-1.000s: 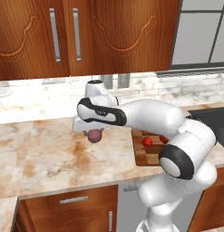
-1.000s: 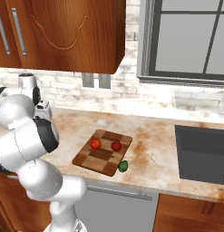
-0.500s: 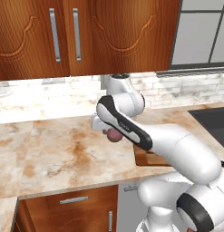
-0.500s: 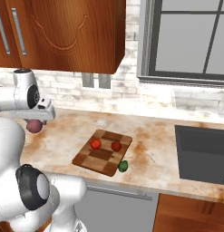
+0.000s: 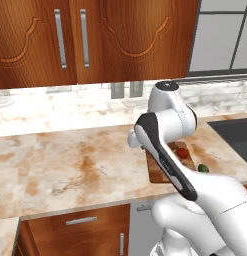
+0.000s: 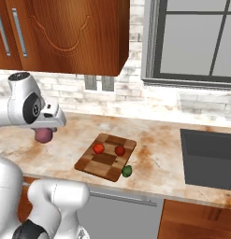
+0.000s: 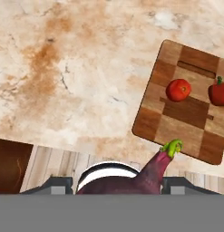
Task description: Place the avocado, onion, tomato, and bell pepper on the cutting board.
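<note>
Left base view: the arm crosses in front of the cutting board (image 5: 160,170), which lies on the marble counter (image 5: 70,165). A red item, probably the bell pepper (image 5: 182,152), sits on the board, and the avocado (image 5: 203,168) lies beside the board's near right corner. The arm hides the rest of the board.

Right base view: the gripper (image 6: 45,131) hangs above the counter, well to the left of the board, with the onion (image 6: 44,135) between its fingers and clear of the counter. The tomato (image 6: 98,148) and bell pepper (image 6: 119,150) rest on the board; the avocado (image 6: 127,171) sits on the counter, apparently touching the board's near edge.

Hand view: the onion (image 7: 147,179) sits between the finger tips, the jaws partly closed on it. The board (image 7: 186,102) lies ahead to the right.

Procedure: carry the onion level until it is over a free square of the board, away from the tomato and pepper. Lower it until it rests on the board before opening the jaws; a round onion may roll if dropped.
</note>
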